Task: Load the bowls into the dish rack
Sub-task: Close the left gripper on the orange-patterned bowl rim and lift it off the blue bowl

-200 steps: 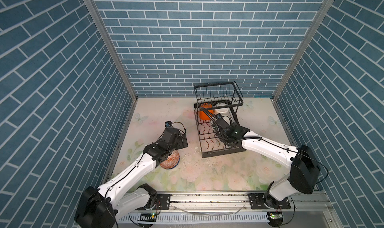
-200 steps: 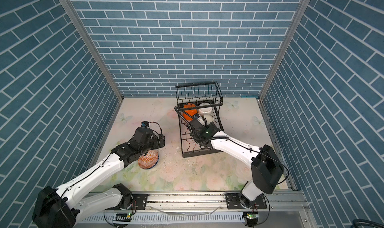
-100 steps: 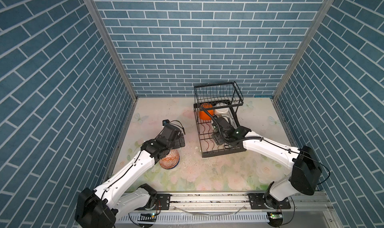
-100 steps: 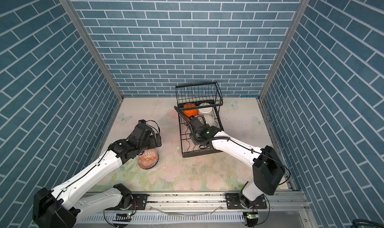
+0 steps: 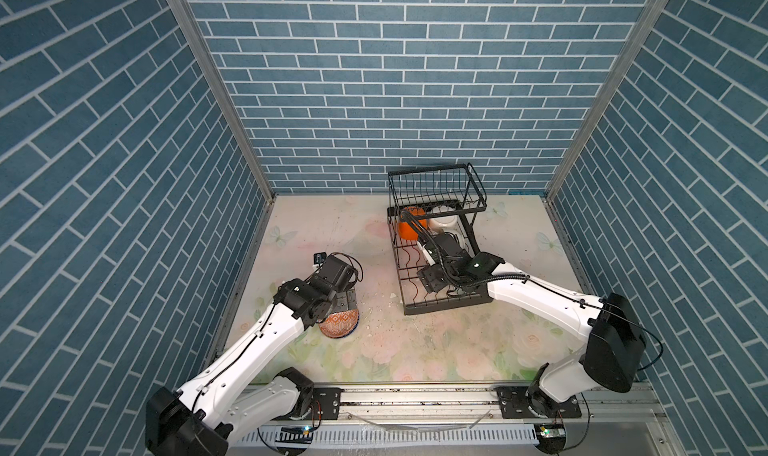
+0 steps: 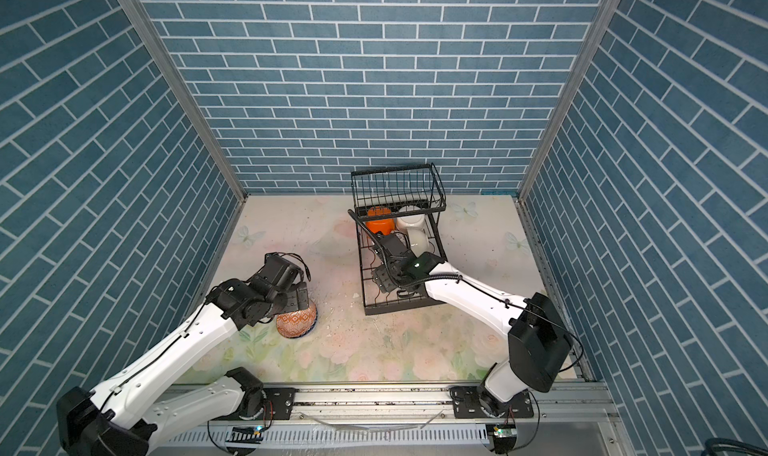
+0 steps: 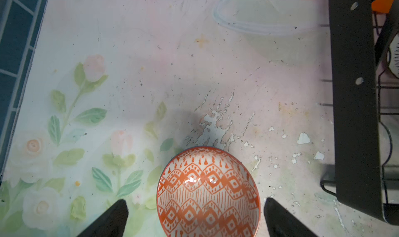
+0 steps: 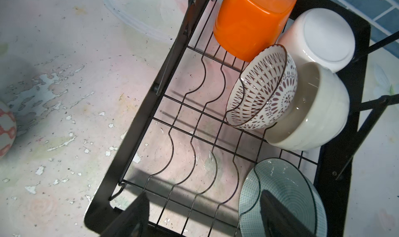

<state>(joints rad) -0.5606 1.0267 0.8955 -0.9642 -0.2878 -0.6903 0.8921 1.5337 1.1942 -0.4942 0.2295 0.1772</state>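
The left gripper [image 7: 195,216] hangs wide open over the orange-patterned bowl [image 7: 208,193], a finger [image 7: 112,218] on either side and neither touching it. That bowl sits on the floral table [image 7: 129,52] beside the dish rack [image 7: 356,95]; the bottom of the frame cuts off its near edge, and in both top views the arm covers half of it [image 5: 338,324].

The right gripper [image 8: 205,216] is spread open well above the rack's base [image 8: 138,125], holding nothing. One finger [image 8: 280,216] overlaps the pale green bowl [image 8: 280,182], so contact is hard to call. Further in, the dark-patterned bowl [image 8: 262,89] leans inside a cream bowl [image 8: 313,113], with an orange bowl [image 8: 250,20] and a white bowl [image 8: 323,35] upside down behind.

From above, the right arm and the raised basket [image 6: 397,186] hide most of these; only the orange and white ones peek out.
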